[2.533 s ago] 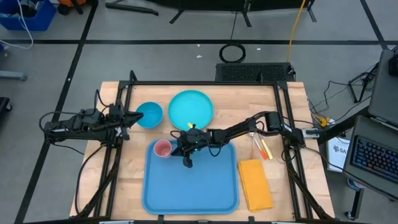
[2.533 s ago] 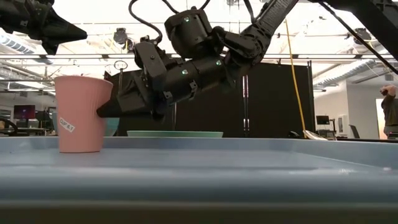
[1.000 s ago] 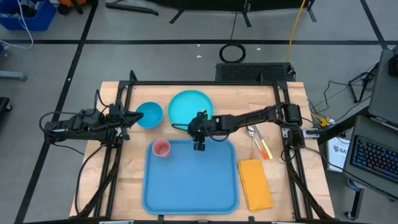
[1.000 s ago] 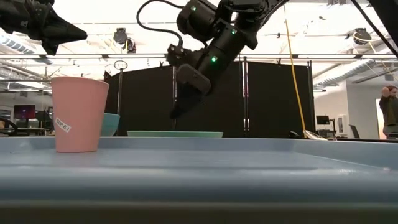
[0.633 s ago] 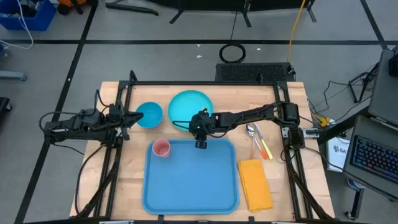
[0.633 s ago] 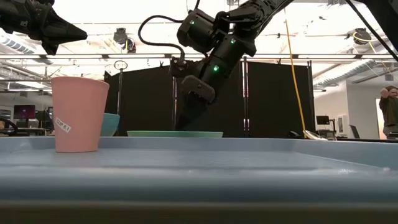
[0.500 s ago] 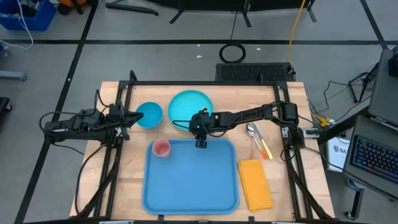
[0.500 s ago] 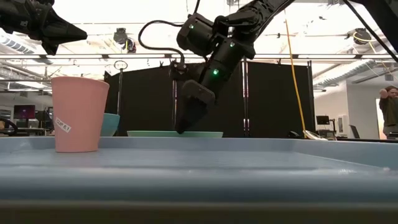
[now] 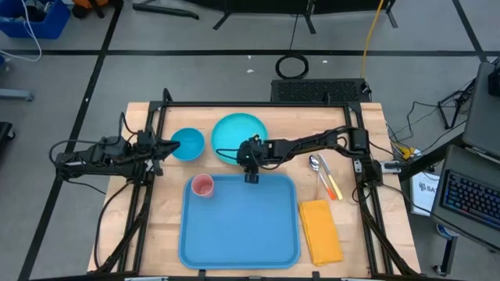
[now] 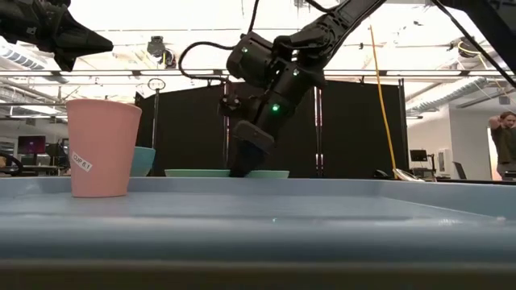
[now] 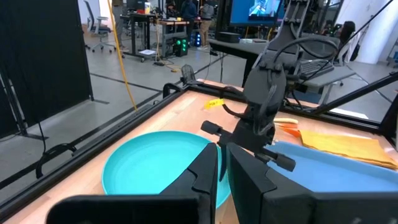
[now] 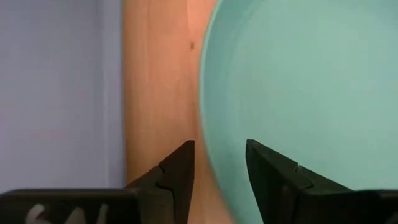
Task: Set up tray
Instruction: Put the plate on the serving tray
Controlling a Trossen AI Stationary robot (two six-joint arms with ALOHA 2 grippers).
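Centre-frame lay tray (image 9: 240, 222) w/ pink cup (image 9: 203, 186) at its upper-left corner; right gripper (image 9: 251, 175), jaws apart straddling cyan plate (image 9: 237, 133) rim, nothing gripped; left gripper (image 9: 166, 145) upper left, jaws nearly closed, empty; plate, bowl (image 9: 188, 143), cutlery (image 9: 326, 178), napkin (image 9: 320, 230) apparently remained.

The table (image 9: 164, 211) under me is pale wood, with matt grain running along its boards. At the lower centre, the tray (image 9: 240, 226) looks like smooth blue plastic with a soft sheen. Above it, the plate (image 9: 234, 131) looks like cyan plastic, even and slightly glossy. The pink cup (image 10: 101, 147) has a matt wall with a small paper label. At the lower right, the yellow cloth (image 9: 321, 230) looks soft and dull. My fingers (image 12: 174, 171) are dark and matt.
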